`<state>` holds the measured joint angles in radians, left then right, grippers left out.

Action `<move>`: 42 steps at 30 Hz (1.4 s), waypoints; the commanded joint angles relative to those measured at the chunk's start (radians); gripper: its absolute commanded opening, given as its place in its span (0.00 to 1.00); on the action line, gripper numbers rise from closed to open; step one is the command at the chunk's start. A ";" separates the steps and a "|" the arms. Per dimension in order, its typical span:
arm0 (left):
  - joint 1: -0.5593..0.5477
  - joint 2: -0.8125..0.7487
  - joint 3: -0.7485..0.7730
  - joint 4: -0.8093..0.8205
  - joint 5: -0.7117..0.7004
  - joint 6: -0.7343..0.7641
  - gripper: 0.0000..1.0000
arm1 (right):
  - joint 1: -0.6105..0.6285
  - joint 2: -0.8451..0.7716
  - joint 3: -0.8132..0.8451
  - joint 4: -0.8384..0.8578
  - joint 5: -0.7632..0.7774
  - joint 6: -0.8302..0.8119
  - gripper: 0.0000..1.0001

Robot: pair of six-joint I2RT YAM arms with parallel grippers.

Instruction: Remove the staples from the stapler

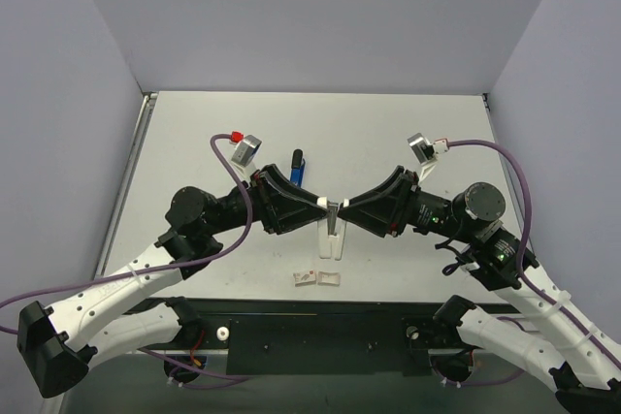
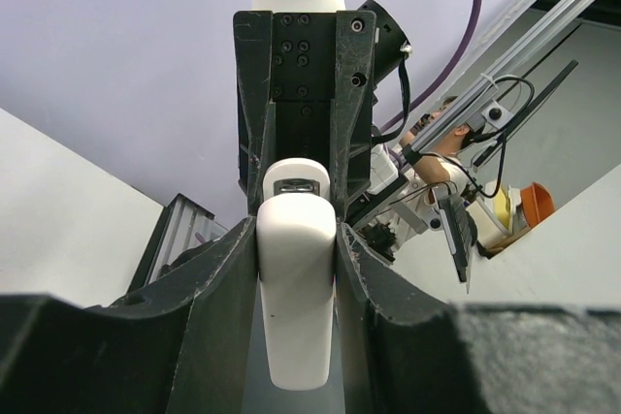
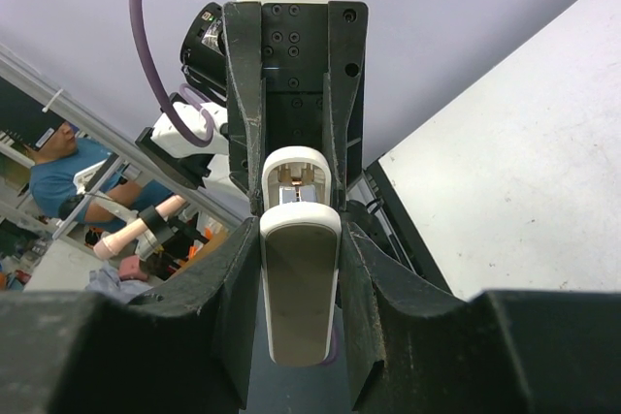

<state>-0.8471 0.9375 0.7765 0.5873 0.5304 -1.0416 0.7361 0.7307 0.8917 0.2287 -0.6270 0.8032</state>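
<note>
The blue thing [image 1: 298,166] with a black end lies on the table behind the arms, apart from both grippers. My left gripper [image 1: 323,207] and right gripper [image 1: 343,207] meet at the table's middle. Each is shut on one half of an opened white stapler [image 1: 333,236], which hangs down from them above the table. In the left wrist view my gripper [image 2: 296,239] clamps the stapler's smooth white side [image 2: 296,307]. In the right wrist view my gripper [image 3: 301,239] clamps its grey-faced side [image 3: 301,288]. A hollow nose with metal inside shows above it.
Two small white pieces [image 1: 307,278] [image 1: 330,278] lie near the table's front edge [image 1: 320,300], just below the hanging stapler. Grey walls stand at the back and on both sides. Purple cables loop over both arms.
</note>
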 commanded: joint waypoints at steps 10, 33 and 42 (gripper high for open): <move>-0.004 -0.039 0.069 -0.150 -0.026 0.138 0.00 | 0.005 -0.050 0.052 -0.107 0.053 -0.110 0.38; -0.003 -0.019 0.161 -0.550 0.321 0.491 0.00 | -0.035 0.142 0.377 -0.629 -0.214 -0.541 0.51; -0.004 -0.003 0.187 -0.639 0.350 0.549 0.00 | 0.014 0.237 0.411 -0.680 -0.275 -0.611 0.47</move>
<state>-0.8494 0.9356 0.9005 -0.0391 0.8383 -0.5369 0.7212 0.9474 1.2701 -0.4351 -0.8394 0.2512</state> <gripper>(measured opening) 0.430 0.474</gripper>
